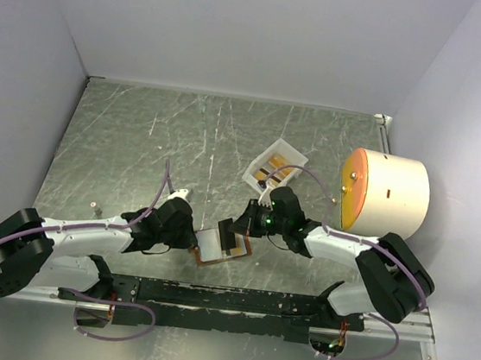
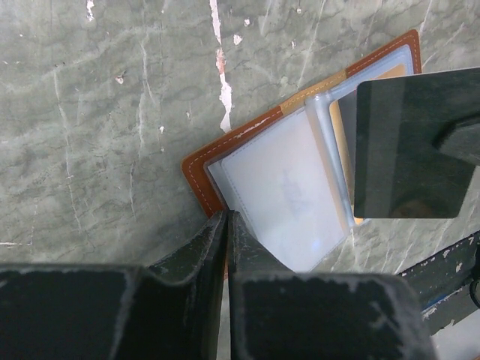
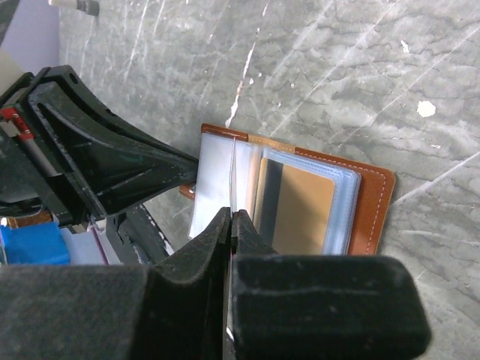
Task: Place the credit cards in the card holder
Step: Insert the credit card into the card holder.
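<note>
- White tray [image 1: 291,151] holds credit cards [image 1: 273,165]; white drum [image 1: 391,193] stands beside it.
- Card holder [image 3: 371,204] lies open, an orange card [image 3: 300,210] pocketed; left gripper [image 2: 227,219] pinches it, right gripper [image 3: 231,217] holds a black card above it.

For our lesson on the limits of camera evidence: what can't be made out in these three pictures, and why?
Top view: how many cards lie in the white tray; too small, and a cable crosses them.
Right wrist view: the face of the card in the right gripper; seen edge-on.
Left wrist view: much of the card holder's right half; that card covers it.
</note>
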Available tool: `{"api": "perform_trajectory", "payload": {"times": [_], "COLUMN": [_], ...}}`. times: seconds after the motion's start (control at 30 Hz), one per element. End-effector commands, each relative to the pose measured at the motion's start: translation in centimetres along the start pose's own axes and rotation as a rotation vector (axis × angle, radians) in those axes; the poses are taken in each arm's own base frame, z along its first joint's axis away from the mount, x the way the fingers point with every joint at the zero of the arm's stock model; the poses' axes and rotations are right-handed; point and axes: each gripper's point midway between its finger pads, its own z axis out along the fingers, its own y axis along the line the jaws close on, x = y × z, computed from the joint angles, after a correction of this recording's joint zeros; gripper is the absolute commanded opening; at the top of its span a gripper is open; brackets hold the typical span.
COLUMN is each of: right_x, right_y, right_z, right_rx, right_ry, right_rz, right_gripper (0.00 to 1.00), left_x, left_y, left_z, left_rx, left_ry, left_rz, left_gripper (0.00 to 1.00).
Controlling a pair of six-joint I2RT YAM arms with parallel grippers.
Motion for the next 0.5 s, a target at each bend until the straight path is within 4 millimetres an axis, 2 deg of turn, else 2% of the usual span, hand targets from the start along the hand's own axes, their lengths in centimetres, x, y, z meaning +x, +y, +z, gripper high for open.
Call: {"api": "perform_trajectory", "payload": {"times": [0.0, 0.47], "right_x": [-0.4, 0.6], "right_y": [0.4, -1.1], "right_z": [0.6, 1.7], "right_rx": [-0.029, 0.005], "right_ry": [-0.010, 0.019], "right_rz": [-0.030, -0.011], "right_gripper": [0.00, 0.00], "left_x": [0.8, 0.8], "left_y": [1.6, 1.7], "left_z": [0.1, 0.3], "left_rx": [-0.045, -0.052], "left_ry": [0.003, 0.004], "left_rz": [0.006, 0.012], "left_gripper": [0.17, 0.16]}}
